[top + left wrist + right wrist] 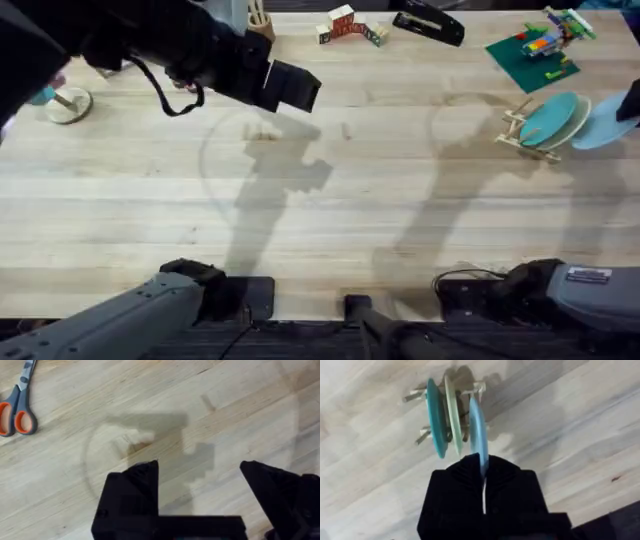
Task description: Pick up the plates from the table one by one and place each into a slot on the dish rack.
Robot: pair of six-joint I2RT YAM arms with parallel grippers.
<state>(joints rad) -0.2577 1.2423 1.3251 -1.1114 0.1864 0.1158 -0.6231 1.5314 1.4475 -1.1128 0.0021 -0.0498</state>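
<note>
Wooden table [330,200] | left hand [199,491] open, empty | right hand [483,491] clamps sky-blue plate [475,430] beside dish rack [466,410]

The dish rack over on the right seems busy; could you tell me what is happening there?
The right end effector is shut on the sky-blue plate, holding it on edge at the dish rack, beside a teal plate and a pale plate already standing in slots. The left end effector hangs open above bare table.
</note>
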